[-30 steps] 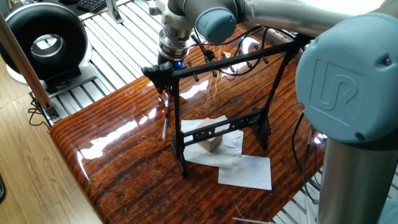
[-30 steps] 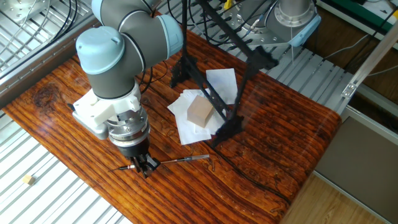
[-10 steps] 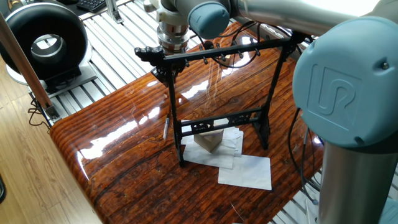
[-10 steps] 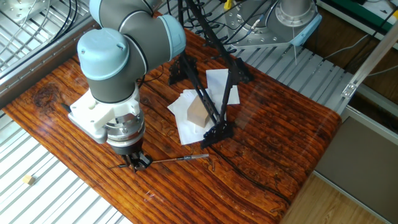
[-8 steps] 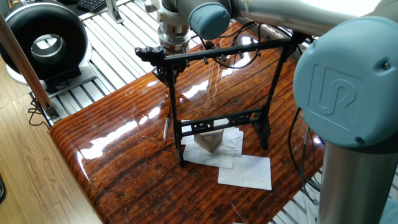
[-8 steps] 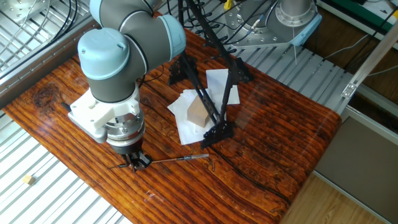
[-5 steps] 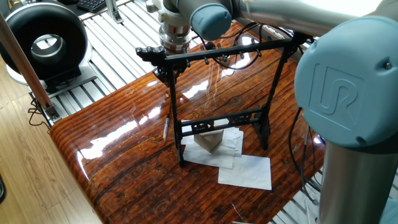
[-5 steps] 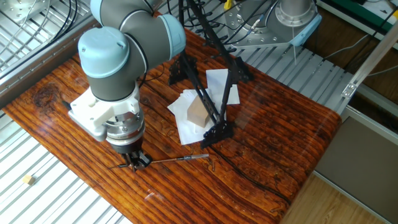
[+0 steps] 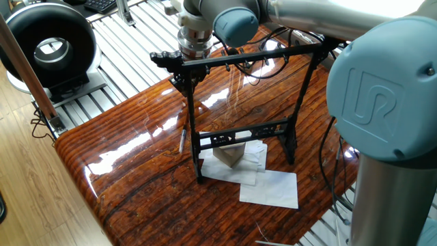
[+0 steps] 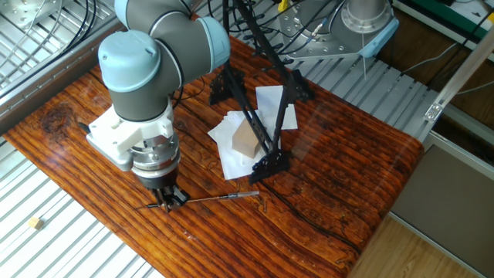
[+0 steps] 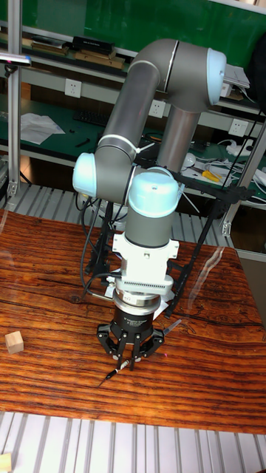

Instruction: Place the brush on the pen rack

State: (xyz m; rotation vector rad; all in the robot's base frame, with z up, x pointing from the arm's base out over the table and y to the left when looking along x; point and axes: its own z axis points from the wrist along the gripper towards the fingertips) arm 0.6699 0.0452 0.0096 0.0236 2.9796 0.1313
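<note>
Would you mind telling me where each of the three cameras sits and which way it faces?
One fixed view: high beside the arm's base, looking down through the pen rack; shoulder housing fills the right.
The other fixed view: high on the opposite side, looking down at the gripper over the brush.
Tall fixed view: high in front of the table, facing the whole arm.
All three show the gripper; both fixed views share the rack.
</note>
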